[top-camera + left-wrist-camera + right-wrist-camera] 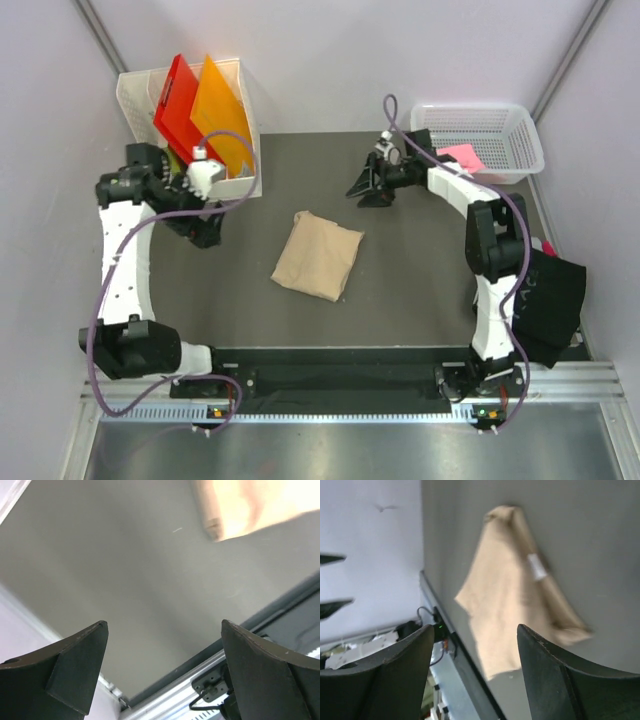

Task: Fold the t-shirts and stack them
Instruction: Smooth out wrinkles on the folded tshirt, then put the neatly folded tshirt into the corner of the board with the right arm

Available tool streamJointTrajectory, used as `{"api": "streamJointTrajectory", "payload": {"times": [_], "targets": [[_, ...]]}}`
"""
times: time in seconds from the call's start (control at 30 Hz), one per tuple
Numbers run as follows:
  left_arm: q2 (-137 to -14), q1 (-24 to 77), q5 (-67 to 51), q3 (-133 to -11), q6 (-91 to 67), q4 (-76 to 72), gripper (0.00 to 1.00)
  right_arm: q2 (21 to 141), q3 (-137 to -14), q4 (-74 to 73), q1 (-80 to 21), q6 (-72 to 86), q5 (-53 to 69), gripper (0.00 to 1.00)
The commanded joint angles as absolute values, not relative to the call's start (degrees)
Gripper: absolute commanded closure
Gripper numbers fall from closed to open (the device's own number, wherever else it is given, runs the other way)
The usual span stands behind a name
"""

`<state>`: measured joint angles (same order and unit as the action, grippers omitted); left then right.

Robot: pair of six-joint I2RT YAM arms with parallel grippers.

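Centrally, tan t-shirt [318, 256]; bin [133, 100], basket [515, 158] behind

tan t-shirt [250, 505] blurred, cropped at top, pink t-shirt [461, 154] partly hidden

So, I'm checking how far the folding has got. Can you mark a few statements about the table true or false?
1. The folded tan cloth t-shirt lies on the dark table between the two arms. True.
2. The left gripper is shut on the tan t-shirt. False: its fingers stand open with nothing between them.
3. The black cloth t-shirt is stacked on the tan one. False: it hangs at the table's right edge, beside the right arm.
4. The stiff red plastic sheet and the orange plastic sheet stand in the white plastic bin at the far left. True.
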<state>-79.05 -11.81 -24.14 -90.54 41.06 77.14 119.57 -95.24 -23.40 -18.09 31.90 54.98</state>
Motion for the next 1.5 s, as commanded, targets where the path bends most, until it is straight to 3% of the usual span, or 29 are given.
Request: {"api": "streamJointTrajectory", "payload": {"times": [0.0,0.23,0.43,0.8,1.03,1.47], "targets": [[-79.9,-0.2,-23.2,-92.7,34.3,82.4,0.01,125.2,-95.6,-26.4,-15.8,24.8,51.9,0.33],[-86.2,17.8,-19.3,-92.0,31.0,78.1,0.01,134.7,-104.9,-28.7,-15.5,22.5,52.6,0.33],[-92.1,23.0,-19.8,-89.2,29.6,72.9,0.01,140.3,-108.6,-26.4,-15.3,23.2,54.1,0.33],[-99.7,26.5,-21.9,-84.4,23.2,53.4,0.01,146.1,-107.2,-25.4,-16.5,21.0,60.9,0.34],[-106.6,27.9,-22.3,-83.2,20.5,47.9,0.01,144.6,-99.2,-24.4,-20.3,19.2,61.3,0.34],[-105.6,28.7,-22.4,-77.3,18.6,43.1,0.01,142.7,-95.7,-24.7,-25.6,19.5,62.1,0.35]]}}
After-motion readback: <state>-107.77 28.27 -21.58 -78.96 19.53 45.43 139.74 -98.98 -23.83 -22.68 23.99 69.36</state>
